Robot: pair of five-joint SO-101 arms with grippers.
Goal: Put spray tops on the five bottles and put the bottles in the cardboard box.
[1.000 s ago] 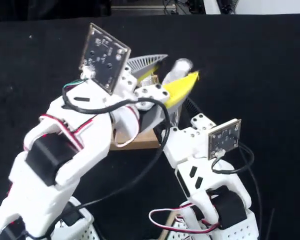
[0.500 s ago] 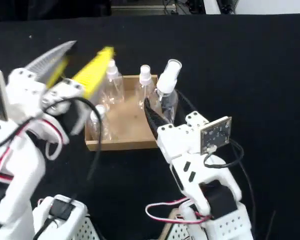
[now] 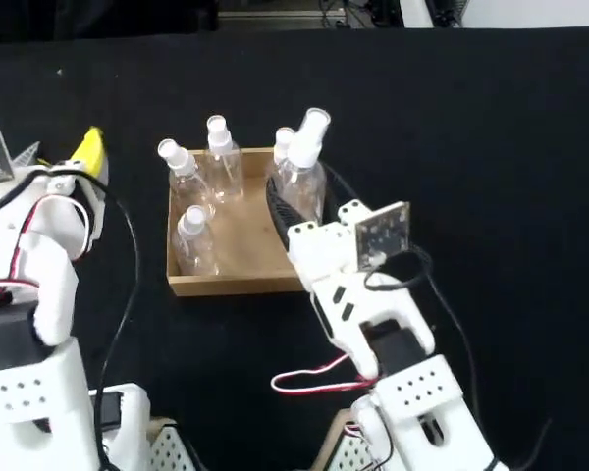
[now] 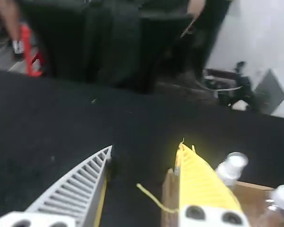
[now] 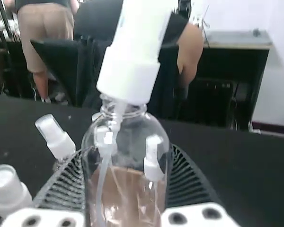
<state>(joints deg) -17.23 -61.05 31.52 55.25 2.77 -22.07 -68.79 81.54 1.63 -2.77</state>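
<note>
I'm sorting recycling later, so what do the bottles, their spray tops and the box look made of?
Bottles: likely clear glossy plastic, though glass isn't ruled out; the dip tube shows through the bottle in the right hand. Spray tops: opaque white plastic, smooth. Box: brown cardboard, matte, with a raw cut rim.

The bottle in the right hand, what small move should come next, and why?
Probably lower the bottle straight down onto the floor of the cardboard box. The right hand is shut on it at the box's right side, its spray top is on, and four other bottles stand inside. Whether its base touches down yet is hidden.
</note>
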